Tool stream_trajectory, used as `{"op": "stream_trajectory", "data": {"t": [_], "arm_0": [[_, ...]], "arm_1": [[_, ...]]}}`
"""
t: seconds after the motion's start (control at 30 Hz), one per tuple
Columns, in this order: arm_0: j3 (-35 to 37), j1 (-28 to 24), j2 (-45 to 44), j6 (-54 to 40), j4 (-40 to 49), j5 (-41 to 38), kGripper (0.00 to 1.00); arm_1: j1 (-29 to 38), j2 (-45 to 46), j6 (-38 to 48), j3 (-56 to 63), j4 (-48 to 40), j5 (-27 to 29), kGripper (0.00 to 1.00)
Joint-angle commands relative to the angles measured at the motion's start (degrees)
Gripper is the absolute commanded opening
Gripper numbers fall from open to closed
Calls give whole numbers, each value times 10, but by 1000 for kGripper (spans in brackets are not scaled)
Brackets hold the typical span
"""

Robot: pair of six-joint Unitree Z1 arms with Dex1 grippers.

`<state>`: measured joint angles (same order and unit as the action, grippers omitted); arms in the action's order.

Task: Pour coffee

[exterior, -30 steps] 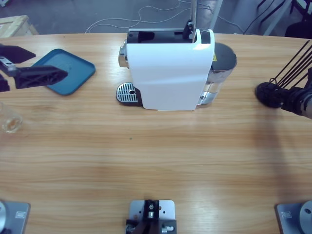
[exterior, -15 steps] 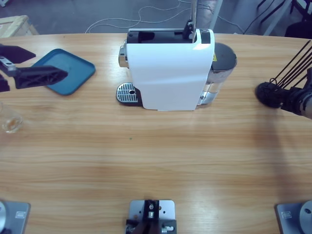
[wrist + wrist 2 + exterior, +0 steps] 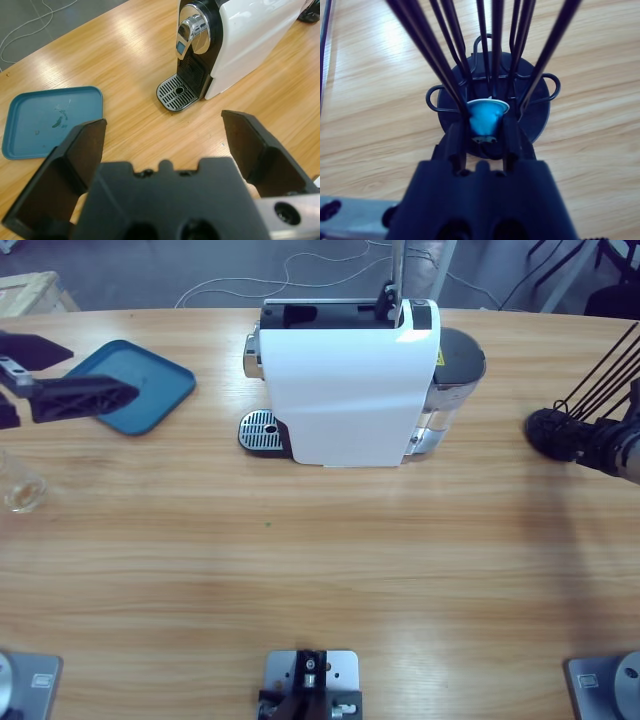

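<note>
1. almost nothing has changed over the last second: both arms sit where they were, and so does the glass [image 3: 20,485] at the table's left edge.
2. the left gripper [image 3: 165,135] hangs above the table with its jaws spread wide and empty, looking towards the coffee machine [image 3: 345,380], its drip grille [image 3: 179,92] and the blue tray [image 3: 50,120].
3. the right gripper [image 3: 487,131] is closed on a blue capsule [image 3: 487,117] at the black wire capsule rack [image 3: 490,75], at the table's right end.
4. the glass [image 3: 18,500] is empty, well apart from the machine.
5. judgement: the stillness suggests the capsule grab is settled but not lifted; brewing has not begun.
</note>
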<state>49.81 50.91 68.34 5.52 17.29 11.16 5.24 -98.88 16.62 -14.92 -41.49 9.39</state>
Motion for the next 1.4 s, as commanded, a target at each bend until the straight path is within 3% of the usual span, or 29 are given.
{"op": "stream_trajectory", "data": {"t": [0.03,0.57,1.07,1.4], "arm_0": [[-23,-1,-1,6,-7,-1,991],[-30,-1,-1,11,-7,-2,991],[-51,-1,9,18,-37,-3,991],[-56,-1,-6,18,-43,-2,990]], "arm_1": [[-49,-7,3,4,-17,-16,43],[-49,39,-9,4,-6,-24,0],[-30,170,-14,-114,206,-16,0],[55,282,-22,-288,431,75,0]]}}
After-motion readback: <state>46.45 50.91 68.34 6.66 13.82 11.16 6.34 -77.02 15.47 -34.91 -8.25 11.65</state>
